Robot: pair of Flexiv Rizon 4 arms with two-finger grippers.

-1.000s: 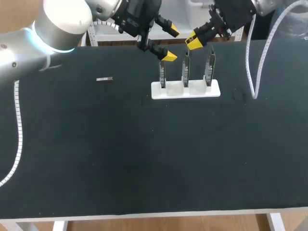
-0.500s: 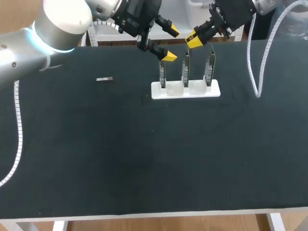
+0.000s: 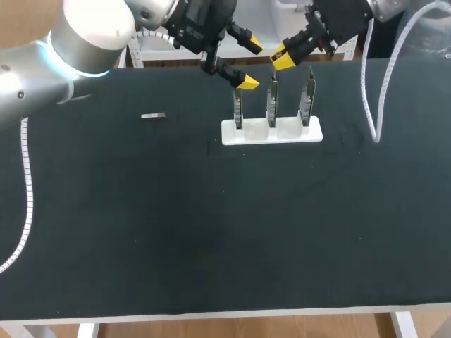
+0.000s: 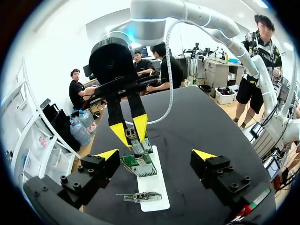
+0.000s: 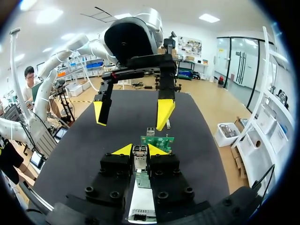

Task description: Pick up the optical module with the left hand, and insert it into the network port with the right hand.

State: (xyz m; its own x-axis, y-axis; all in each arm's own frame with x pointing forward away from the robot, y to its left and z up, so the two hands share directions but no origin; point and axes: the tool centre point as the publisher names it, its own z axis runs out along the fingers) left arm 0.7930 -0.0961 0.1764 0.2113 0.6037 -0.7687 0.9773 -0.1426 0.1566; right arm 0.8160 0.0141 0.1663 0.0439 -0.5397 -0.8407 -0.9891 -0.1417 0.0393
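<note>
looks like the insertion step: right gripper (image 5: 139,151) pinches the optical module (image 5: 139,161) above the middle board (image 3: 272,102), left gripper (image 4: 156,154) gapes (empty). next: line up square, push in.

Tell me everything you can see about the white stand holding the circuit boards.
The white stand is a flat oblong block, plastic by the look, lying on the black table near its far edge. Three green circuit boards stand upright in it, in a row. The open left gripper hangs over one end board; the right gripper, shut on a metal module, is just above the middle board. Only boards and table visibly touch the stand.
</note>
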